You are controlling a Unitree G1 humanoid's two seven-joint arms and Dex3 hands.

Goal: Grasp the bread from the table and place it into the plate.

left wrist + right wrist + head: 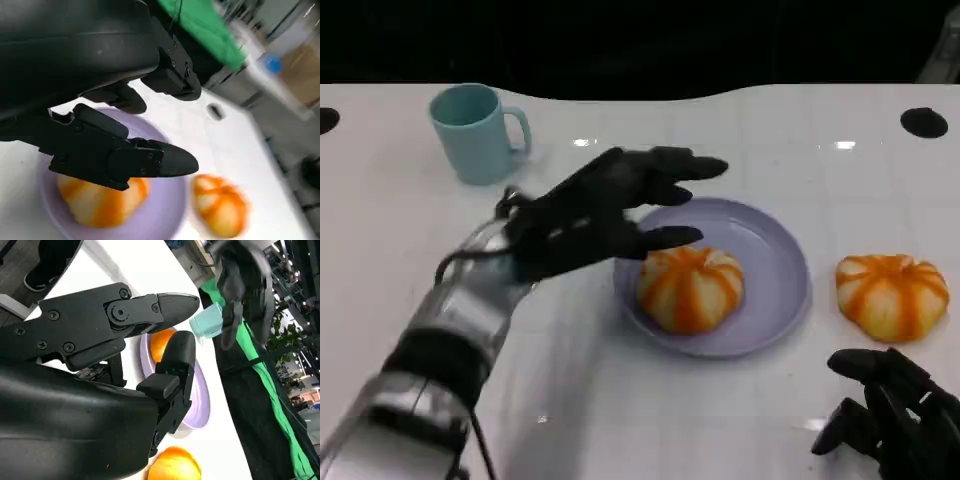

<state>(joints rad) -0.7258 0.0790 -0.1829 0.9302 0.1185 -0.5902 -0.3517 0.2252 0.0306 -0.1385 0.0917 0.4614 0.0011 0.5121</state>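
My left robot hand (610, 210) hovers spread and empty over the plate (775, 250) at centre frame, one bread (690, 288) already in it, so I judge the release done and my empty right robot hand (885, 415), lower right, must take the second bread (892, 295) on the surface (620, 400).

The white table (620, 400) carries a lilac plate (775, 270), 1 bun (892, 293) right of it, and a blue mug (472, 130) behind-left.

My arms and hands: silver forearms, black hands.
Left hand (605, 215): matte black, blunt rounded fingertips; behind the fingers, a thin black cable loops along the silver forearm (450, 330). Right hand (890, 415): black, small screws behind the fingers.
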